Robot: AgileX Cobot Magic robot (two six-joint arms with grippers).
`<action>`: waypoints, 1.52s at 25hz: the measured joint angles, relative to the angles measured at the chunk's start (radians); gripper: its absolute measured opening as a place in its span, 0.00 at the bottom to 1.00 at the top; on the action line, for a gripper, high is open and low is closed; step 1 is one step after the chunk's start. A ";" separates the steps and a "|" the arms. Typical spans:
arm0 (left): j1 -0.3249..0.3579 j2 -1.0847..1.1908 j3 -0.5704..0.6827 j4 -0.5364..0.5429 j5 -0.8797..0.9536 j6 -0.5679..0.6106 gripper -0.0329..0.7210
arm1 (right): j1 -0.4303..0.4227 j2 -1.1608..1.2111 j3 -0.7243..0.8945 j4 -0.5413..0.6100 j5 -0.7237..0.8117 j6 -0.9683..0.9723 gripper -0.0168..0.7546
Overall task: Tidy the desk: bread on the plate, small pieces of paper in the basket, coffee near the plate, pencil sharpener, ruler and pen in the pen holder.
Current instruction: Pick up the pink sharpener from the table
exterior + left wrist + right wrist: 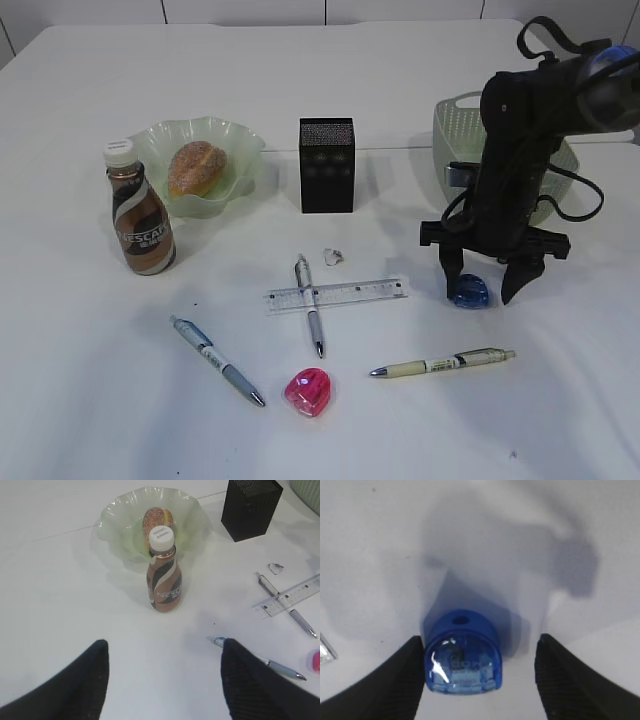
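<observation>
The large plain white desk carried everything. Toward its far left, the oval golden-brown bread lay in the pale green wavy-rimmed glass plate, and the brown Nescafe coffee bottle with a white cap stood upright just in front of the plate, nearer the front edge. The black square metal mesh pen holder stood upright at the middle, and the sage-green perforated plastic basket sat toward the far right, partly hidden by the right arm.

The right gripper pointed down at the desk with its fingers spread wide, one on each side of a blue translucent pencil sharpener; the left finger was just beside it, the right one apart. The left gripper hovered over the left part of the desk, fingers wide and empty.

A small crumpled piece of paper lay in front of the holder. The clear plastic ruler crossed a grey pen. Nearer the front edge lay a blue-grey pen, a pink translucent sharpener and a cream pen.
</observation>
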 joint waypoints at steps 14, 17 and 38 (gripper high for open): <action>0.000 0.000 0.000 0.000 0.000 0.000 0.69 | 0.000 0.000 0.000 0.010 0.000 -0.002 0.71; 0.000 0.000 0.000 0.000 0.000 0.000 0.68 | 0.000 0.001 0.000 0.010 0.000 -0.002 0.71; 0.000 0.000 0.000 0.000 0.000 0.000 0.68 | 0.000 0.017 0.000 0.010 0.000 -0.020 0.49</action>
